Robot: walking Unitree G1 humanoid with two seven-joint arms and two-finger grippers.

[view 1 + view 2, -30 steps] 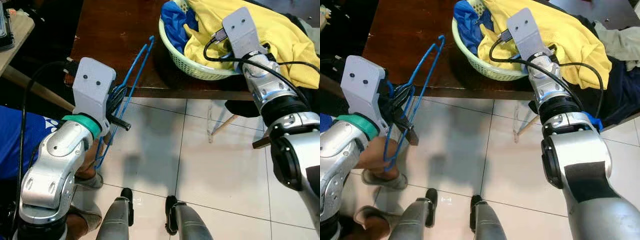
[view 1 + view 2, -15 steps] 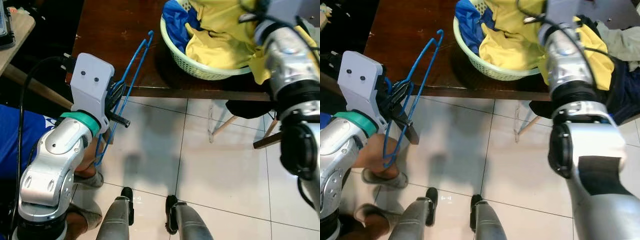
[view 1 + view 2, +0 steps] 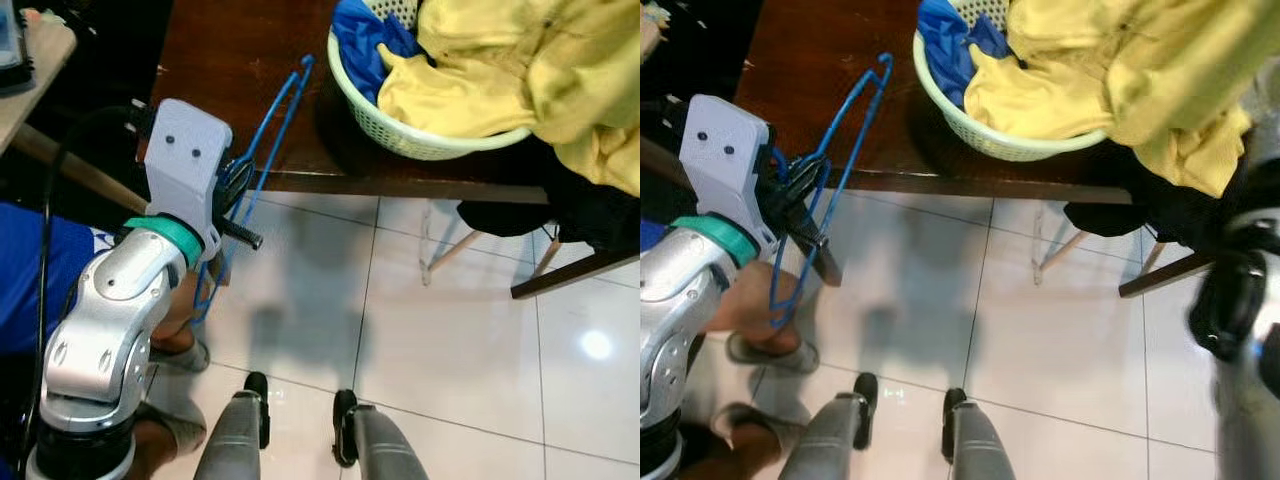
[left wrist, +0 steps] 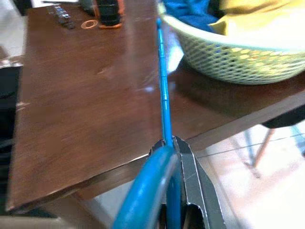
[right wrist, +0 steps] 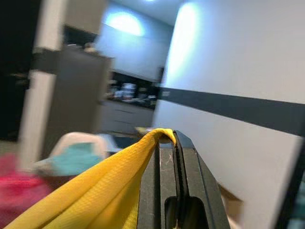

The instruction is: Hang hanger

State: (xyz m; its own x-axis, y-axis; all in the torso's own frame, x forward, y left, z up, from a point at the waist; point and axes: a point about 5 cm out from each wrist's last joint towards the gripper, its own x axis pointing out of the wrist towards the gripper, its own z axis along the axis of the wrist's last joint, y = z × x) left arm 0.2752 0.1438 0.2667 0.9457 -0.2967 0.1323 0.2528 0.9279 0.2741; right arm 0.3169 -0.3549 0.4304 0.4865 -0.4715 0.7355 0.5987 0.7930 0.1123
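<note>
A blue wire hanger (image 3: 276, 118) slants from my left gripper (image 3: 238, 208) up over the edge of the dark wooden table (image 3: 225, 60). In the left wrist view the gripper (image 4: 172, 144) is shut on the hanger's thin blue rod (image 4: 163, 90). My right gripper (image 5: 167, 138) is shut on a fold of a yellow garment (image 5: 100, 186), raised high with a wall and a room behind it. That yellow garment (image 3: 530, 70) hangs stretched over a pale green laundry basket (image 3: 425, 142) at the table's near edge.
A blue cloth (image 3: 365, 40) lies in the basket. Dark clothes (image 3: 560, 210) drape the table's edge to the right. A person in blue (image 3: 35, 290) sits at my left, one sandalled foot (image 3: 765, 335) near the hanger. White floor tiles (image 3: 450, 330) spread beyond my feet (image 3: 300, 420).
My right gripper has risen out of the eye views, pulling the yellow garment up from the basket. The left gripper with the hanger has barely moved.
</note>
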